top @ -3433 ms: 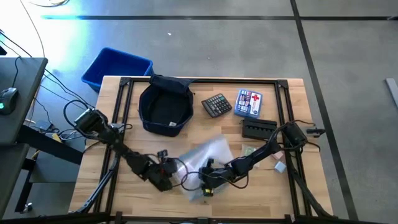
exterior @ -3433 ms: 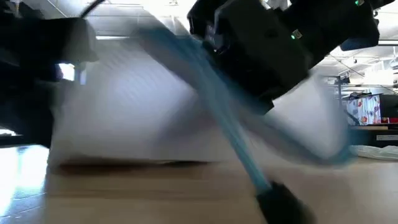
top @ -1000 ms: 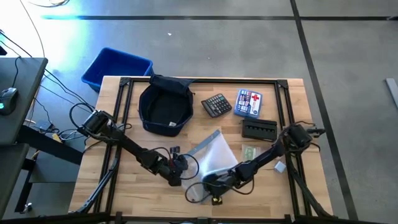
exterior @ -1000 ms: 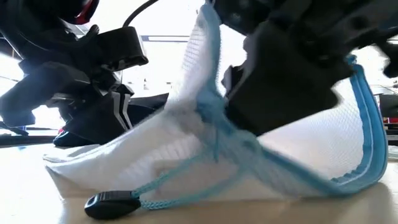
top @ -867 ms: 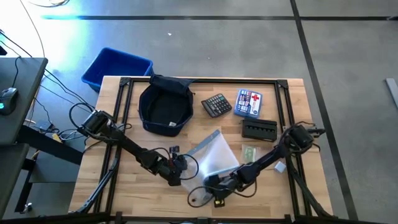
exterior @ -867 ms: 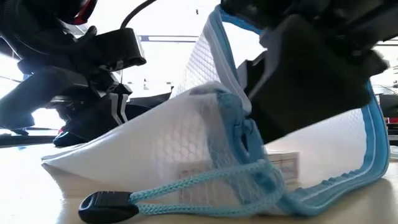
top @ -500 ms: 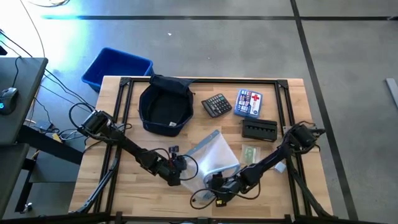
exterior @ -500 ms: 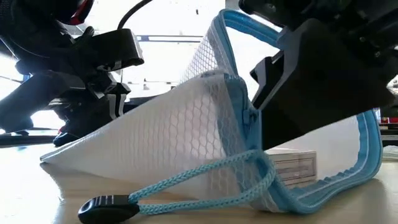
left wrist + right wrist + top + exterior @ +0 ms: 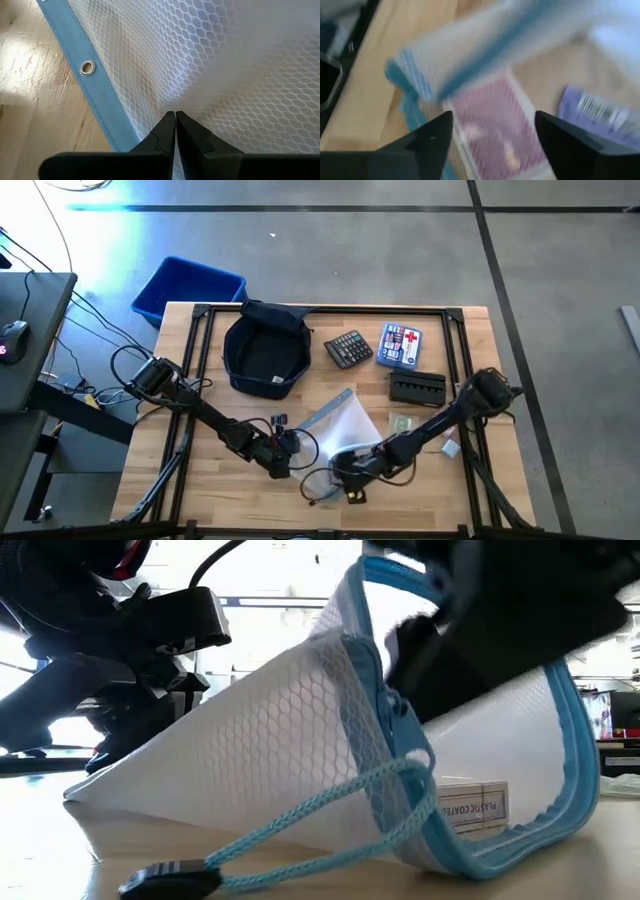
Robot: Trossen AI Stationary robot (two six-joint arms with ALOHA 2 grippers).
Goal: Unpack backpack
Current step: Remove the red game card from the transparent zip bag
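The dark navy backpack sits open on its base at the table's far left, with no gripper at it. A white mesh pouch with blue edging lies near the front middle, a card box inside its open mouth. A blue cord with a black toggle trails from it onto the table. My left gripper is shut on the pouch's left side. My right gripper stands open over the pouch's mouth, and the card box shows between its fingers. Whether they touch anything I cannot tell. My left gripper pinches the pouch's white mesh between its two shut fingers, close beside the blue edge band with the metal eyelet. The fingers slant down at it from the table's left. That side is held down at the table, and the pouch's lower edge rests on the wood.
A calculator, a first-aid box, a black case and a small green packet lie on the table's right half. A small purple packet lies by the pouch. A bright blue bin stands off the far left corner.
My right gripper has opened, let go of the pouch's blue-edged mouth and risen a little. The mouth stays propped open and the card box inside now shows plainly. The cord and toggle lie slack on the table.
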